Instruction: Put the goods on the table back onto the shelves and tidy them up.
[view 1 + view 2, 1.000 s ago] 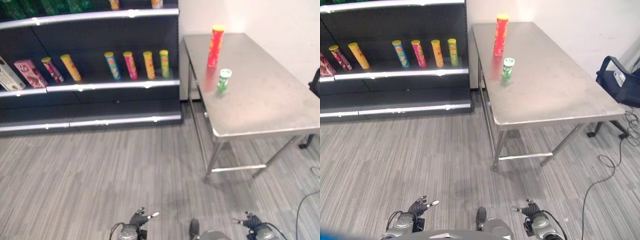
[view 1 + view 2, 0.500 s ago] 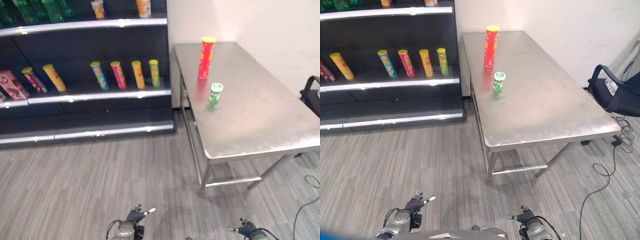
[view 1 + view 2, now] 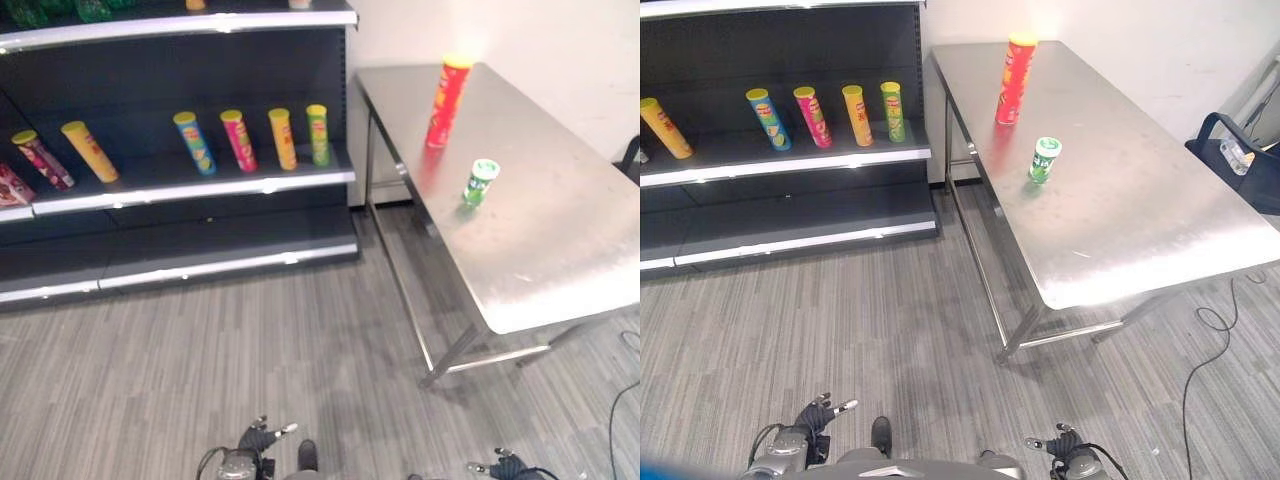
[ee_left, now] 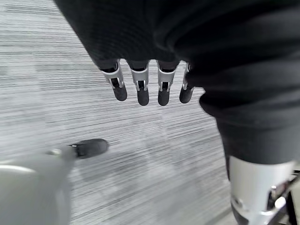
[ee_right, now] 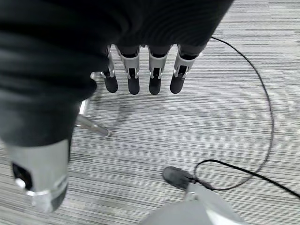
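Observation:
A tall red chip can (image 3: 447, 102) with a yellow lid stands upright at the far end of the steel table (image 3: 560, 250). A short green can (image 3: 480, 182) stands a little nearer on the same table. Both hands hang low over the grey floor, far from the table. My left hand (image 3: 262, 438) shows at the bottom of the eye views, and my right hand (image 3: 1060, 445) at the bottom right. In the wrist views the left fingers (image 4: 140, 91) and the right fingers (image 5: 133, 79) are straight and hold nothing.
A dark shelf unit (image 3: 200, 190) stands left of the table, with a row of several upright chip cans (image 3: 240, 140) on its middle shelf and more cans (image 3: 88, 150) leaning further left. A dark chair (image 3: 1240, 165) sits beyond the table's right side. Open floor lies between me and both.
The whole picture has shifted, so the camera has moved: the table now sits further right, and shelf and table look slightly nearer. The cans on the table stand as before. Both hands stay low.

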You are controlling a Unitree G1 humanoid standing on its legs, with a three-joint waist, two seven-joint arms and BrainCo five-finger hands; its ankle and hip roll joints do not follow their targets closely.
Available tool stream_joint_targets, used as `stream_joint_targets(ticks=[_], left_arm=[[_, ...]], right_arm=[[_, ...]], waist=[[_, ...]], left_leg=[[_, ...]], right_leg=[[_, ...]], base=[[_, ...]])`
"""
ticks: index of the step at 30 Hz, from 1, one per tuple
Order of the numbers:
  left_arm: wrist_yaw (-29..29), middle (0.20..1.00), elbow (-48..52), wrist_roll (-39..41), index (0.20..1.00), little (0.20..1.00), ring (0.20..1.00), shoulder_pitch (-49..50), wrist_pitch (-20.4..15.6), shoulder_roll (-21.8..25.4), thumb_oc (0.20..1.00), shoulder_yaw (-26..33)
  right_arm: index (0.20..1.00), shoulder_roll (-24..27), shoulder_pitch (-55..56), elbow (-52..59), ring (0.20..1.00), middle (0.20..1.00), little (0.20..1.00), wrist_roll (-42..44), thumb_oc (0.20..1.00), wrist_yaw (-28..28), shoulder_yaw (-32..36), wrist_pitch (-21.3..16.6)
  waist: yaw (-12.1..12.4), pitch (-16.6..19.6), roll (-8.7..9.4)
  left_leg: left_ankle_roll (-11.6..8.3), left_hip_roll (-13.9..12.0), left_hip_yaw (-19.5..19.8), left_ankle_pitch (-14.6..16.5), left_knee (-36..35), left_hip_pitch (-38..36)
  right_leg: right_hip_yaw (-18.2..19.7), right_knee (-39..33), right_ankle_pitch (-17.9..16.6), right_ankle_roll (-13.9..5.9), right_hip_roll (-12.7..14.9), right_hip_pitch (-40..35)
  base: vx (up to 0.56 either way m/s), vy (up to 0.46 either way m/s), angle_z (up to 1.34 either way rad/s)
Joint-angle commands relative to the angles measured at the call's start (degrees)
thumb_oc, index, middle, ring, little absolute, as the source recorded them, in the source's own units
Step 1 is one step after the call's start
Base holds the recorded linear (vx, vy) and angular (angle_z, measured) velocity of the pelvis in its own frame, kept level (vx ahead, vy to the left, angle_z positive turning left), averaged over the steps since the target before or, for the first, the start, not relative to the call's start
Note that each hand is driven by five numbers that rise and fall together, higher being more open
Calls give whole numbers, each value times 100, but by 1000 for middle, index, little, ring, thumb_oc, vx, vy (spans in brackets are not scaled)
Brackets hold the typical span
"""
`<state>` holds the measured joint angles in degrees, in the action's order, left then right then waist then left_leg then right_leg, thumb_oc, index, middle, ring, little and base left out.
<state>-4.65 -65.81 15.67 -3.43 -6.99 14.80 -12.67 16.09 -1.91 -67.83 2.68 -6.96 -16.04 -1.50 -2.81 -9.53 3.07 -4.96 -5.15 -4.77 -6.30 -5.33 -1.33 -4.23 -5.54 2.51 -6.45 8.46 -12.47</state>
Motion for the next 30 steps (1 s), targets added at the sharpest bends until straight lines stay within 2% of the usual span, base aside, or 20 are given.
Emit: stream_joint_targets(ticks=[1,3,4,6,7,8,10,11,12,13,14,16,17,19,20,22,24,27,28,30], left_arm=[[6,1000,37,53,1000,1000,1000,-105,-183,-121,1000,-109],[17,1000,52,40,1000,1000,1000,-179,-186,-88,1000,-139],[-5,1000,44,-3,1000,1000,1000,-187,-182,-55,1000,-116],[-12,1000,-9,-9,1000,1000,1000,-155,-176,2,1000,-64],[4,1000,10,77,1000,1000,1000,-120,-158,38,1000,1],[4,1000,11,77,1000,1000,1000,-119,-158,39,1000,1],[32,1000,13,85,1000,1000,1000,-72,-114,115,1000,67],[32,1000,13,85,1000,1000,1000,-72,-113,115,1000,67],[77,1000,-81,3,1000,1000,1000,-35,-81,130,1000,66],[97,1000,-96,-26,1000,1000,1000,-50,-92,138,1000,41],[99,1000,-100,-65,1000,1000,1000,-68,-88,139,1000,20],[87,1000,-85,-82,1000,1000,1000,-135,-93,132,1000,-40],[109,1000,-52,-127,1000,1000,1000,-199,-91,92,1000,-100],[111,1000,-17,-117,1000,1000,1000,-238,-95,66,1000,-114],[104,1000,34,-113,1000,1000,1000,-259,-91,43,1000,-121],[156,1000,184,-86,1000,1000,1000,-230,-98,-36,1000,-208],[203,1000,255,-147,1000,1000,1000,-208,-108,-114,1000,-313],[228,1000,349,-165,1000,1000,1000,-225,-83,-146,1000,-381],[245,1000,501,-155,1000,1000,1000,-225,-86,-158,1000,-451],[261,1000,647,-64,1000,1000,1000,-217,-92,-160,1000,-461]], right_arm=[[1000,242,-308,56,1000,1000,1000,-87,1000,22,-95,-58],[1000,216,-336,25,1000,1000,1000,-98,1000,50,-43,-26],[1000,182,-336,5,1000,1000,1000,-88,1000,56,11,-5],[1000,143,-312,22,1000,1000,1000,-3,1000,66,99,-22],[1000,141,-286,55,1000,1000,1000,4,1000,62,111,-6],[1000,140,-285,56,1000,1000,1000,4,1000,62,110,-5],[1000,136,-208,103,1000,1000,1000,20,1000,56,146,-1],[1000,136,-207,104,1000,1000,1000,20,1000,56,146,0],[1000,134,-124,87,1000,1000,1000,84,1000,73,158,-14],[1000,148,-102,34,1000,1000,1000,84,1000,80,124,-6],[1000,157,-99,-17,1000,1000,1000,80,1000,78,104,-3],[1000,165,-119,-131,1000,1000,1000,87,1000,65,75,4],[1000,164,-121,-221,1000,1000,1000,65,1000,65,47,9],[1000,154,-116,-234,1000,1000,1000,66,1000,66,46,13],[1000,149,-114,-241,1000,1000,1000,68,1000,53,64,20],[1000,170,-45,-241,1000,1000,1000,107,1000,-4,107,-11],[1000,186,4,-248,1000,1000,1000,123,1000,0,145,-28],[1000,212,11,-243,1000,1000,1000,174,1000,-8,195,-31],[1000,225,55,-239,1000,1000,1000,218,1000,-9,225,-40],[1000,239,78,-234,1000,1000,1000,237,1000,13,230,-40]], waist=[[83,91,-309],[71,157,-245],[76,192,-182],[98,213,-130],[106,178,-142],[113,180,-137],[57,68,-161],[64,67,-157],[-69,-2,-210],[-122,-18,-234],[-151,-52,-224],[-236,-106,-173],[-362,-122,-131],[-424,-145,-107],[-419,-153,-99],[-393,-81,-57],[-450,57,-56],[-496,94,-104],[-541,177,-116],[-578,190,-144]], left_leg=[[-714,-971,493,-258,76,528],[-627,-789,253,-84,201,517],[-488,-635,181,94,297,499],[-225,-377,43,310,410,435],[20,-96,-30,433,449,350],[23,-90,-40,435,450,351],[199,82,-48,564,403,164],[200,85,-56,566,403,161],[283,159,8,642,277,-69],[315,198,34,679,237,-112],[341,269,62,726,207,-171],[392,442,75,816,97,-364],[443,601,65,981,33,-613],[455,662,71,1062,33,-743],[447,684,62,1121,33,-813],[429,745,-23,1221,33,-897],[428,764,-110,1402,33,-1055],[358,681,-121,1489,89,-1188],[254,576,-213,1701,428,-1226],[-53,396,-390,1502,1481,-1040]], right_leg=[[6,54,342,-237,10,-2],[-44,54,154,-421,354,46],[-54,108,-19,-491,549,78],[4,694,-312,-540,855,358],[44,1411,-713,-416,1057,707],[57,1423,-707,-420,1064,720],[161,2089,-979,-238,1056,1061],[174,2105,-971,-240,1059,1072],[494,2317,-776,-135,597,1422],[504,2082,-495,-107,300,1584],[445,1806,-358,-109,122,1628],[284,1135,-424,-155,-198,1864],[35,472,-657,-250,-455,2095],[-150,269,-788,-300,-561,2205],[-497,138,-838,-353,-570,2216],[-1225,54,-788,-290,-457,2066],[-1301,54,-856,-184,-479,1991],[-1335,113,-875,-139,-504,1905],[-1451,178,-765,-52,-506,1761],[-1470,206,-617,82,-569,1452]], base=[[146,405,-9],[158,433,-13],[154,419,-4],[178,510,-3],[160,471,-11],[150,463,-20],[80,260,-15],[162,307,-10],[196,278,-15],[256,322,-18],[179,156,-13],[253,136,-6],[274,119,3],[243,79,24],[242,47,45],[220,15,31],[235,8,-51],[279,-3,-21],[311,-58,-8],[336,-79,11]])
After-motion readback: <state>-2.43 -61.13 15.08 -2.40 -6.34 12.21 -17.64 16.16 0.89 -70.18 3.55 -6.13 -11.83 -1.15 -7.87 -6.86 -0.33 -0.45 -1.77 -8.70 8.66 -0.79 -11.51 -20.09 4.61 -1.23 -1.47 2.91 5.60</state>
